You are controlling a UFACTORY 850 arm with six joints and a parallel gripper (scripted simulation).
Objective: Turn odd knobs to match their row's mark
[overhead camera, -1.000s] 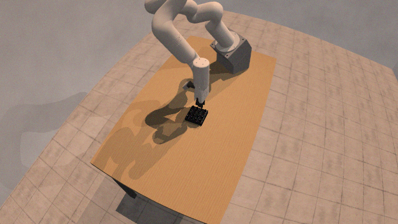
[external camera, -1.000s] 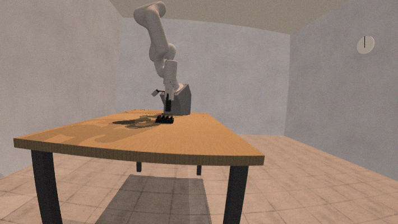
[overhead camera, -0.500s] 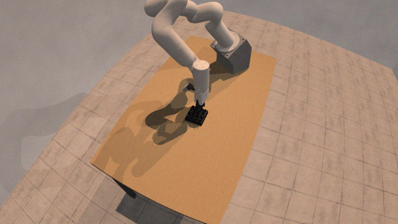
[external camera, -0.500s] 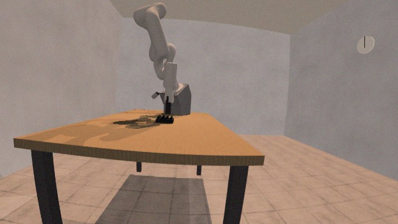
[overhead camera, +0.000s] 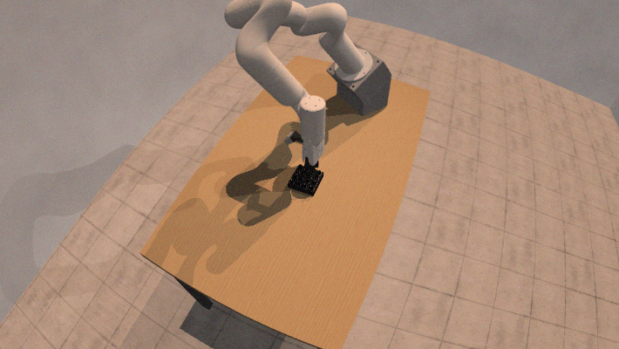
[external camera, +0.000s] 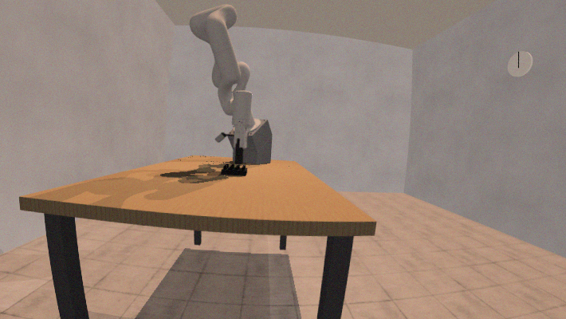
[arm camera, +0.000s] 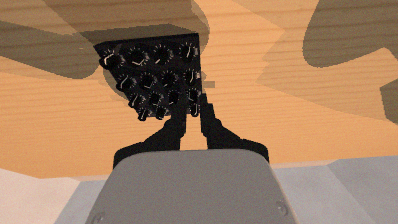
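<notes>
Hanging vertically over the knob box (arm camera: 150,70), the gripper (arm camera: 194,111) holds its fingers partly spread and pinching nothing — a gap sized to straddle the corner knob (arm camera: 194,108) at 5 o'clock — ready for twisting.
</notes>
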